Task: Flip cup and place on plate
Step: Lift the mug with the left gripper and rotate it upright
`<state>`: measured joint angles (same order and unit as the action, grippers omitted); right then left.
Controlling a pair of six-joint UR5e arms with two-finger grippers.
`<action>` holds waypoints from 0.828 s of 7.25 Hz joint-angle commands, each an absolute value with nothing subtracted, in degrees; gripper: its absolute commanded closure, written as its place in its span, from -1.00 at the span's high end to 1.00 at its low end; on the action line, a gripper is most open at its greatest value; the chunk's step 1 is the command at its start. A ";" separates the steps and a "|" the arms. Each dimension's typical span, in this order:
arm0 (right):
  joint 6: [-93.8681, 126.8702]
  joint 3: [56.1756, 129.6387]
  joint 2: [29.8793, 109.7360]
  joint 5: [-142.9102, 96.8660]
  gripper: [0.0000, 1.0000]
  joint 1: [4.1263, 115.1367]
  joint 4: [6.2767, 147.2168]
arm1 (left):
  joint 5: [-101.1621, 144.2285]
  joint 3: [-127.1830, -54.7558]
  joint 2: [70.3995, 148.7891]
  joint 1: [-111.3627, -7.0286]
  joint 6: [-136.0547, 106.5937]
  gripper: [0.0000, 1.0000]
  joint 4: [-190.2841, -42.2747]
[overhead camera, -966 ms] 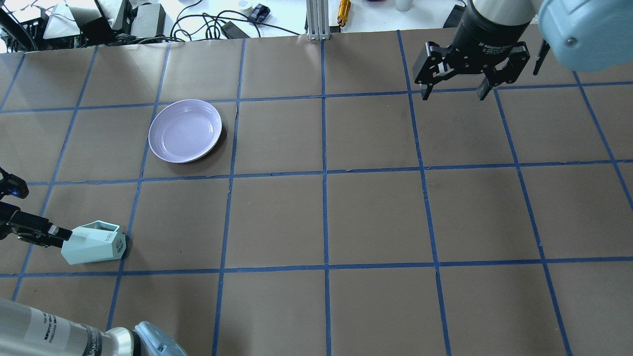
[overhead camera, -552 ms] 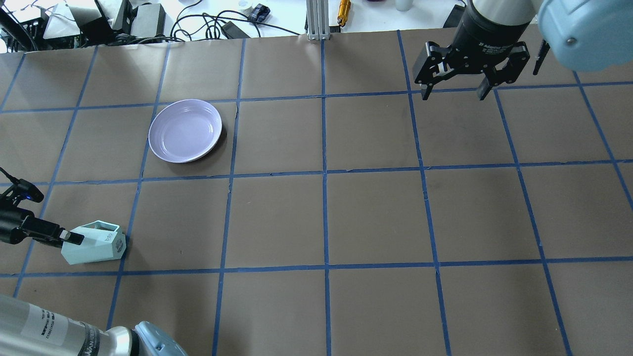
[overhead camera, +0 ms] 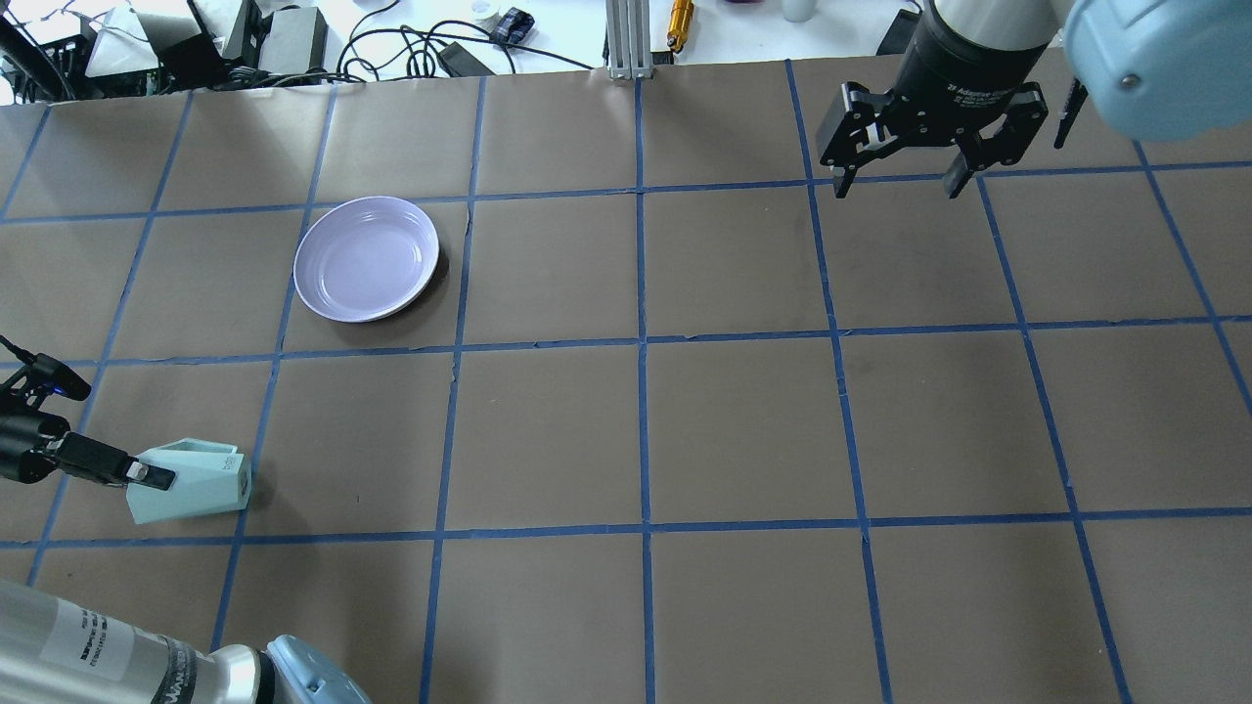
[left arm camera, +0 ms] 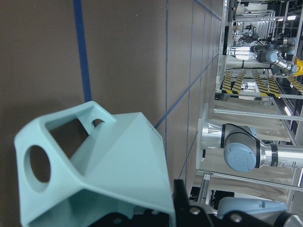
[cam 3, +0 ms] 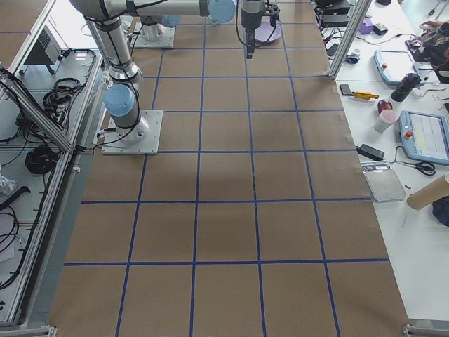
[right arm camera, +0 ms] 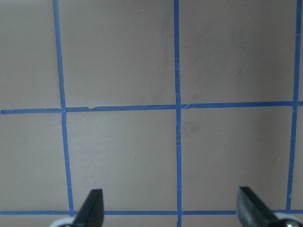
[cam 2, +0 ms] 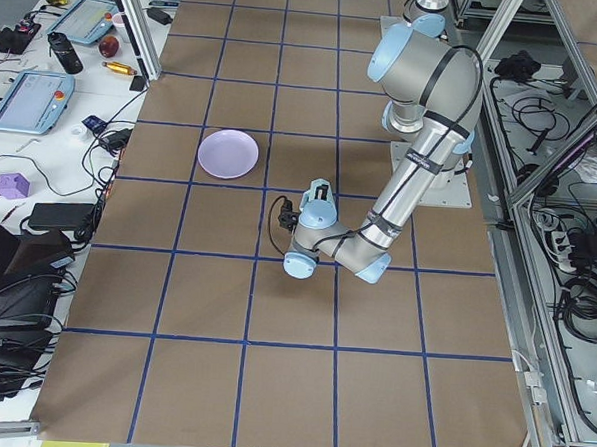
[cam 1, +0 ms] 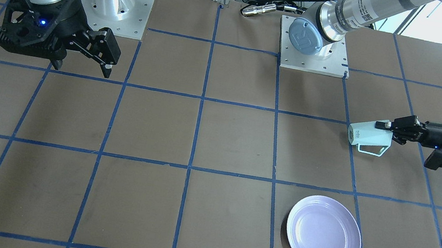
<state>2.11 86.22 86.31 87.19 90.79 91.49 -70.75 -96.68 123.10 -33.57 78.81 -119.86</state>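
The pale mint-green faceted cup (overhead camera: 196,481) lies on its side at the table's near left, base toward the table's middle, handle toward the far side. It also shows in the front view (cam 1: 366,137) and fills the left wrist view (left arm camera: 109,161). My left gripper (overhead camera: 147,476) (cam 1: 385,125) reaches in level from the left and is shut on the cup's rim. I cannot tell whether the cup touches the table. The lavender plate (overhead camera: 367,258) (cam 1: 324,235) sits empty about one grid square beyond the cup. My right gripper (overhead camera: 898,184) (cam 1: 81,67) (right arm camera: 173,210) hangs open and empty at the far right.
Brown paper with a blue tape grid (overhead camera: 643,342) covers the table. Cables and gear (overhead camera: 293,39) lie beyond the far edge. Both arm base plates (cam 1: 313,45) stand at the robot's side of the table.
My left wrist has turned and its finger has slid further over the cup's rim; the cup has rolled slightly with it. The right arm and the plate have not moved.
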 commanded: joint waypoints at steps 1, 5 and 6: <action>2.11 86.22 86.31 87.19 1.00 90.79 91.49 | -70.75 -93.36 122.00 -33.75 78.84 -1.00 -124.78; 2.11 86.22 86.31 87.19 1.00 90.79 91.49 | -71.36 -82.11 116.92 -40.83 74.99 -1.00 -129.99; 2.11 86.31 86.31 87.19 1.00 90.79 91.49 | -71.11 -80.35 114.46 -44.78 71.23 -1.00 -129.03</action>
